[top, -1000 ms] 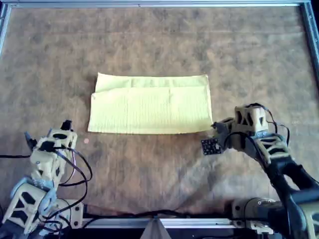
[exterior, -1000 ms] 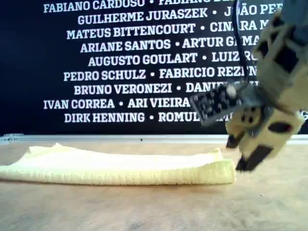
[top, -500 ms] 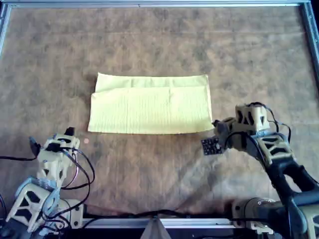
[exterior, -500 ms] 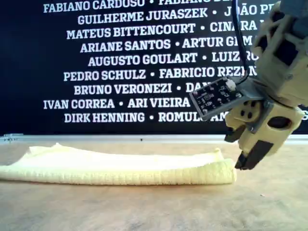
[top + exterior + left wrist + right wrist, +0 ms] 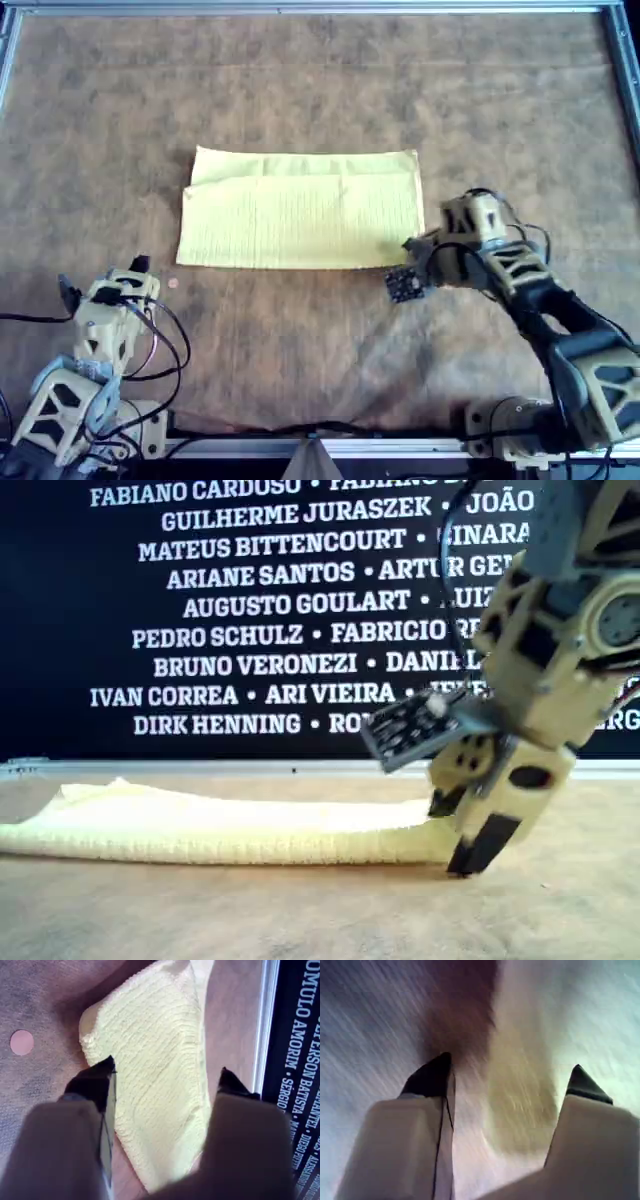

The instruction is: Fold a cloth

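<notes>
Since the cloth (image 5: 302,210) lies folded once on the desk (image 5: 300,90), a second fold seems left; right pincer (image 5: 412,247) wide at its corner, left pincer (image 5: 100,281) wide, apart.

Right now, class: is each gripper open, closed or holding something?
Left gripper: jaws open, holding nothing.
Right gripper: jaws open, holding nothing, beside the cloth.
</notes>
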